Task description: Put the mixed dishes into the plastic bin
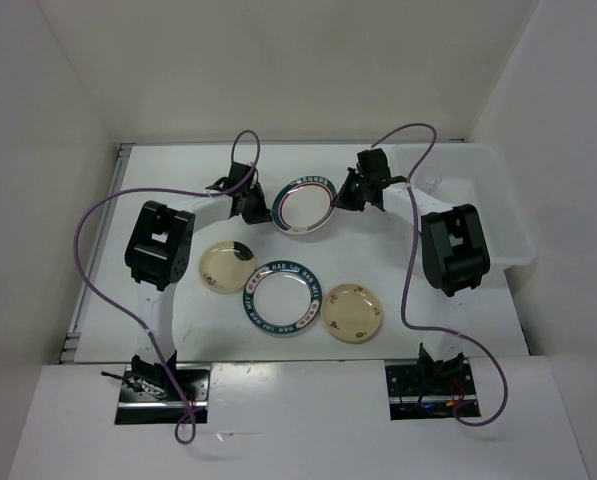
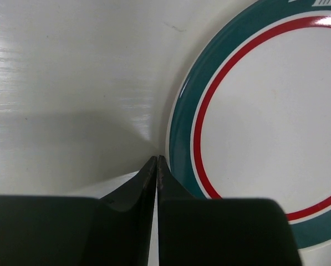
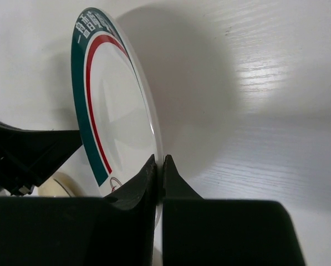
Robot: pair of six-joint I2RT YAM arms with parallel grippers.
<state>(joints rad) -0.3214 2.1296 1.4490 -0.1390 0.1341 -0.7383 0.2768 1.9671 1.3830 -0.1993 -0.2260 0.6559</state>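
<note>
Two teal-rimmed plates (image 1: pixel 305 207) (image 1: pixel 282 297), two cream plates (image 1: pixel 226 266) (image 1: pixel 352 311), one plastic bin (image 1: pixel 514 215).

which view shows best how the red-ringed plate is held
Right wrist: the right gripper pinches the red-ringed plate at its rim. Top external shows it whole but small; left wrist shows only part of its face.

You see a white desk (image 1: pixel 163 175) enclosed by plain white walls (image 1: pixel 278 60) at rear and both sides.

Seemingly a robotics lab booth: bare white walls (image 1: pixel 278 60) around a table (image 1: pixel 228 335) with two bolted arms (image 1: pixel 158 245).
</note>
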